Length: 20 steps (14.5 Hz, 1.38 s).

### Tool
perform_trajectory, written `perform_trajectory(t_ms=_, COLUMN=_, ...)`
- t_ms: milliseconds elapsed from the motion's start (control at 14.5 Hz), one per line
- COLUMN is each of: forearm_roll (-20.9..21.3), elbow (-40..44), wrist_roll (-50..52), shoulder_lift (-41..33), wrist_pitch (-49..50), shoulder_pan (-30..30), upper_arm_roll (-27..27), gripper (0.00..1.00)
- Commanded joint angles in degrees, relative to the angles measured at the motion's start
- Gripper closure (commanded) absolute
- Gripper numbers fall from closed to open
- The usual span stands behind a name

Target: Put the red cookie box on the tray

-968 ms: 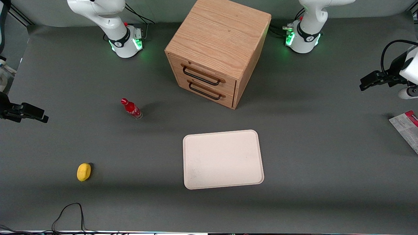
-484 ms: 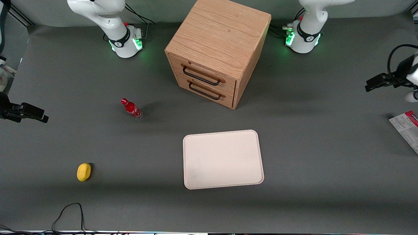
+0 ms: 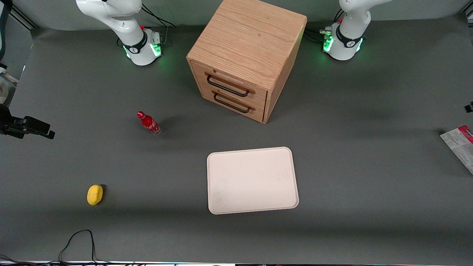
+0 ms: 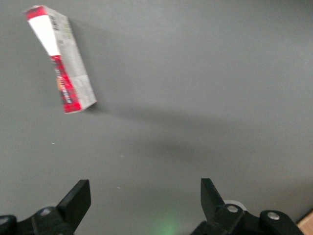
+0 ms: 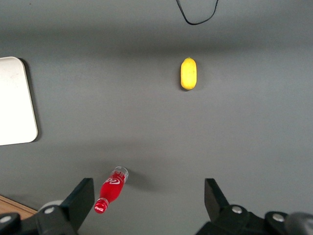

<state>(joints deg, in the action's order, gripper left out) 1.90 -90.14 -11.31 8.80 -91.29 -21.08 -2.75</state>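
The gripper hangs over bare grey table at the working arm's end, jaws spread wide and holding nothing. From the wrist camera, the red cookie box lies flat on the table up ahead, out at about eleven o'clock from the open fingers, well apart from them and not touched. In the front view the same box sits right at the picture's edge at the working arm's end, only partly in sight. The tray rests flat near the middle of the table, nothing on it, well apart from the box, which lies around three o'clock from it. The wooden drawer cabinet stands at twelve o'clock from the tray. A small red bottle stands upright at ten o'clock from the tray, and a lemon sits at nine o'clock, toward the parked arm's end.
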Motion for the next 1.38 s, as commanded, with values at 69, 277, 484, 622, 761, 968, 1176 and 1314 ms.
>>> perform_trajectory(t_ms=69, forearm_roll=0.38, elbow=9.35, wrist_roll=-5.82, shoulder_lift=7.79, wrist_pitch=1.55, shoulder_pan=-6.95, upper_arm_roll=0.65, gripper=0.00)
perform_trajectory(t_ms=277, forearm_roll=0.47, elbow=17.89, wrist_roll=-5.83, shoulder_lift=15.70, wrist_pitch=1.29, shoulder_pan=-10.03, upper_arm_roll=0.64, gripper=0.00)
perform_trajectory(t_ms=484, forearm_roll=0.47, elbow=17.72, wrist_roll=-3.29, shoulder_lift=17.47, wrist_pitch=0.33, shoulder_pan=-9.86, upper_arm_roll=0.64, gripper=0.01)
perform_trajectory(t_ms=622, forearm_roll=1.08, elbow=17.37, wrist_roll=1.36, shoulder_lift=19.84, wrist_pitch=-2.39, shoulder_pan=-9.68, upper_arm_roll=0.64, gripper=0.00)
perform_trajectory(t_ms=761, forearm_roll=1.79, elbow=16.84, wrist_roll=1.82, shoulder_lift=22.56, wrist_pitch=-5.29, shoulder_pan=-10.03, upper_arm_roll=0.64, gripper=0.00)
perform_trajectory(t_ms=968, forearm_roll=1.79, elbow=16.84, wrist_roll=1.04, shoulder_lift=28.00, wrist_pitch=-13.36, shoulder_pan=-11.08, upper_arm_roll=0.64, gripper=0.01)
perform_trajectory(t_ms=1176, forearm_roll=1.35, elbow=16.76, wrist_roll=1.12, shoulder_lift=31.61, wrist_pitch=-17.42, shoulder_pan=-12.05, upper_arm_roll=0.65, gripper=0.00)
perform_trajectory(t_ms=1314, forearm_roll=1.70, elbow=16.67, wrist_roll=1.12, shoulder_lift=33.55, wrist_pitch=-20.14, shoulder_pan=-12.14, upper_arm_roll=0.64, gripper=0.00)
